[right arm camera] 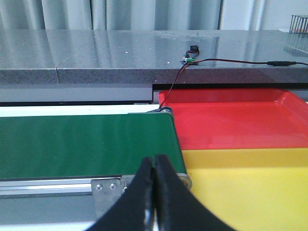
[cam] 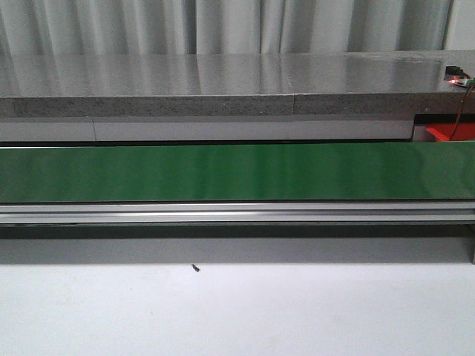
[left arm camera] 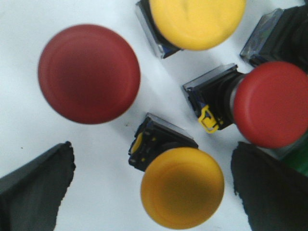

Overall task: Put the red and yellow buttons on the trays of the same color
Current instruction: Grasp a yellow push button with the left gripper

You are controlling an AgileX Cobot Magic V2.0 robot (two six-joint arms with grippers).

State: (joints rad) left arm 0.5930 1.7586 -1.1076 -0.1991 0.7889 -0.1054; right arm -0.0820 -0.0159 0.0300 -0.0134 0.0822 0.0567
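Left gripper (left arm camera: 144, 192): I am seeing its black fingers (left arm camera: 33, 187) spread wide, hovering over the white tabletop (left arm camera: 29, 29) and straddling the near yellow mushroom-head push button (left arm camera: 182, 187); nothing is pinched.
Crowding: a red mushroom-head push button lying on its side (left arm camera: 269, 103) is sitting just beside the far finger; an upright red button (left arm camera: 89, 73) and a second yellow button (left arm camera: 196, 21) are close by.
Right gripper (right arm camera: 154, 192): its fingers are pressed together, empty, near the green conveyor belt (right arm camera: 82, 144).
Trays: the glossy red plastic tray (right arm camera: 231, 120) and the yellow tray (right arm camera: 250, 178) are lying right of the belt end.
Risk: I am judging that closing could clip the tipped red button, or the domed cap could be slipping out.
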